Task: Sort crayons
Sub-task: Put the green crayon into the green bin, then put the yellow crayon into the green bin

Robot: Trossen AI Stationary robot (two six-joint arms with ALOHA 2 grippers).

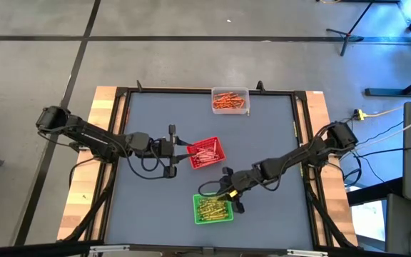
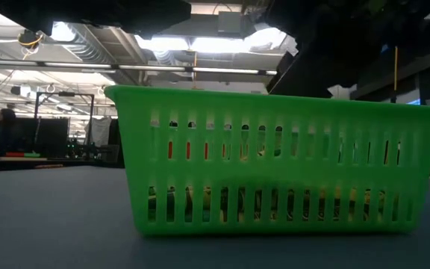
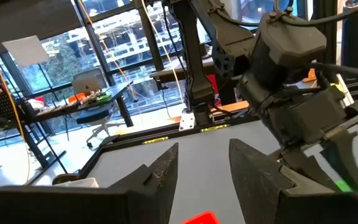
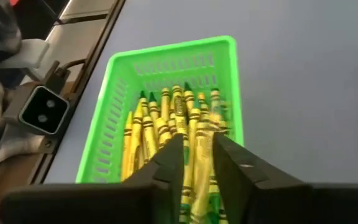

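Here, yellow-green crayons (image 4: pixel 166 127) lie heaped in the green tray (image 4: pixel 120 81) near the table's front edge. The right gripper (image 4: pixel 196 163) hovers just above them, fingers slightly apart, holding nothing – seemingly mid-drop. Next it likely draws back from the green tray, while at the red tray (image 1: pixel 205 153) the left gripper (image 1: pixel 180 151) waits, parted. Grey table (image 1: pixel 262 135); workshop beyond.

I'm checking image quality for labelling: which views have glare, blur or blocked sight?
Low view: the green basket fills the picture, ceiling lights glare behind. Right wrist view: yellow crayons sharp, one blurred beside the right gripper. High view: even light.
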